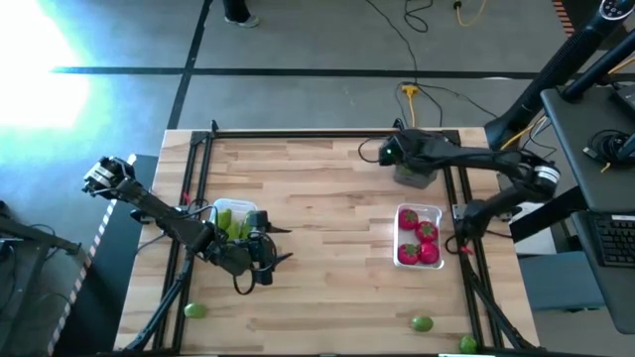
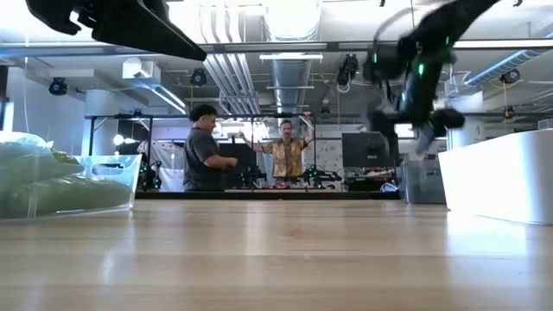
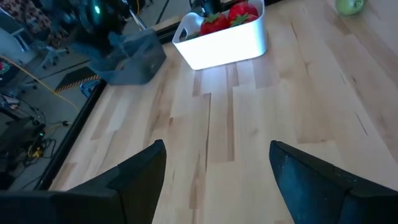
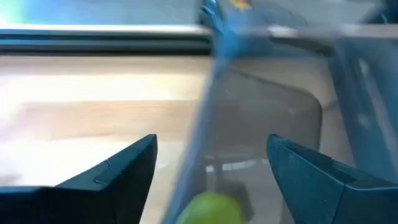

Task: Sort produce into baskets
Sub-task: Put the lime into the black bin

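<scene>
The right end effector (image 1: 397, 151) is held over the grey basket (image 1: 415, 176) at the tabletop's (image 1: 327, 198) far right, fingers spread, with a lime (image 4: 209, 208) seen just below them inside the basket. The left end effector (image 1: 270, 260), also released and empty, hangs beside the cucumber basket (image 1: 220, 210). The tomatoes (image 1: 418, 238) are already gathered in the white basket (image 1: 435, 213). Three limes (image 1: 422, 323) are left near the front edge; being round, they could be nudged off the tabletop by a poorly centred grasp.
</scene>
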### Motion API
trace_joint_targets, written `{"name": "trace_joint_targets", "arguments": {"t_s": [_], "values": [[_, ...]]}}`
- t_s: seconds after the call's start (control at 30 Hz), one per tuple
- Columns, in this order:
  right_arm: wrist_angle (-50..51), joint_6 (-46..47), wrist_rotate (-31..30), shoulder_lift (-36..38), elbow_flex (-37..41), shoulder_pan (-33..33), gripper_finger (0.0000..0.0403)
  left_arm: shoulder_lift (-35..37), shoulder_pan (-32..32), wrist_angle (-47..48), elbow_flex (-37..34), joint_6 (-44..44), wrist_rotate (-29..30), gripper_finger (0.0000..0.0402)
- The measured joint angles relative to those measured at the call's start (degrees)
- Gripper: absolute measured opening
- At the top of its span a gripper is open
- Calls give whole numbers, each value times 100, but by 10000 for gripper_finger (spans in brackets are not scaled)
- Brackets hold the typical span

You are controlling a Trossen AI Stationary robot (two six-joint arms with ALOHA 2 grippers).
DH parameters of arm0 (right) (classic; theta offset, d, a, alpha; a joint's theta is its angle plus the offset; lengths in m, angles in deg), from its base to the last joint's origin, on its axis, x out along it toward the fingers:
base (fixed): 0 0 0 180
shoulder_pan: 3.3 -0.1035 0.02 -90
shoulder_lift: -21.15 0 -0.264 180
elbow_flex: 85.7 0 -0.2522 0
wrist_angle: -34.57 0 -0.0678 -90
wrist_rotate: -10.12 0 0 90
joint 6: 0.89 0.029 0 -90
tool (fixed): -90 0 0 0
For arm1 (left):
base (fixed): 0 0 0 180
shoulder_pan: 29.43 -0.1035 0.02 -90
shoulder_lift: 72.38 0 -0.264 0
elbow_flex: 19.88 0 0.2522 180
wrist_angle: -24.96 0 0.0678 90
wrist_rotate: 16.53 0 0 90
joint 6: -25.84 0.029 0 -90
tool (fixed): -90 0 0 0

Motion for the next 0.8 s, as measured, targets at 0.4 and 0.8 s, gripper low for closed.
{"name": "trace_joint_targets", "arguments": {"t_s": [0.4, 0.8], "values": [[1853, 1866, -95, 236, -1220, -4102, 270, 0, -33, -171, 0, 63, 7, 268], [2607, 4873, 2741, -1339, -2886, -7028, 256, 0, -26, -338, -4, -423, -73, 268]]}}
